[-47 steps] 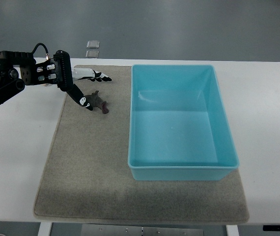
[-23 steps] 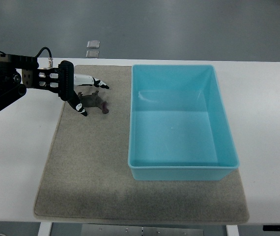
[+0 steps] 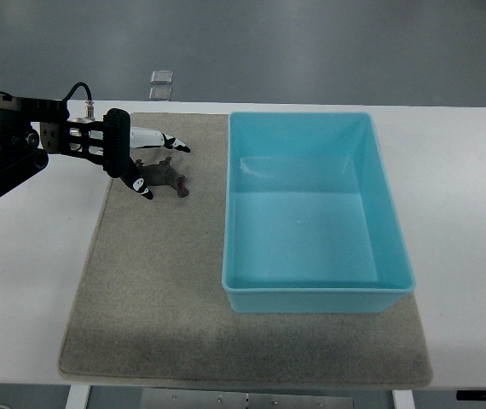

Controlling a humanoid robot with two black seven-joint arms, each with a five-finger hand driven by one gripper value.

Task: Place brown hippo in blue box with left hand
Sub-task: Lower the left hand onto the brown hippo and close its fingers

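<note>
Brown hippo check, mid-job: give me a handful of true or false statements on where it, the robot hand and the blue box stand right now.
1. The brown hippo lies on the grey mat, outside the blue box. True.
2. The blue box already holds a toy. False: nothing lies inside it.
3. The left robot hand is at the hippo, one finger beyond it and one on its near side. True.
4. The hippo has been lifted over the box. False: it sits on the mat, to the box's left.
5. The right arm reaches across the box. False: no right arm is in view.
</note>
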